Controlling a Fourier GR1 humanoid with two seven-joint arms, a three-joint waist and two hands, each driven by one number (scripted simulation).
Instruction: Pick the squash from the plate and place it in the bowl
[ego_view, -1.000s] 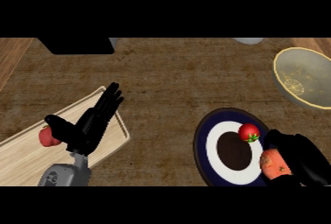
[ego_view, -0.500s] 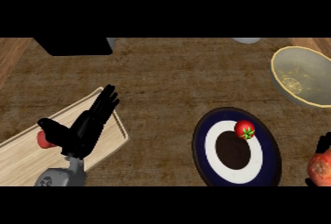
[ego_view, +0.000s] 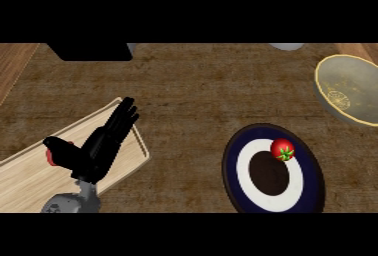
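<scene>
A dark blue and white plate (ego_view: 235, 172) with a dark centre lies at the lower right of the counter. A red tomato with a green stem (ego_view: 282, 149) sits on its upper right part. No squash shows anywhere in the view. The yellowish bowl (ego_view: 325, 95) stands at the right edge, up and to the right of the plate, partly cut off. My left hand (ego_view: 96, 152) rests open at the left, fingers straight and pointing up over a wooden board. My right hand is out of the view.
A pale wooden cutting board (ego_view: 29, 185) lies under my left hand at the lower left, with a small red item (ego_view: 50, 157) on it by the thumb. A black block (ego_view: 88, 51) and a grey object (ego_view: 286, 46) sit at the far edge.
My right hand, holding an orange thing beside the plate, has slid right and left the view. The left hand has barely shifted.
</scene>
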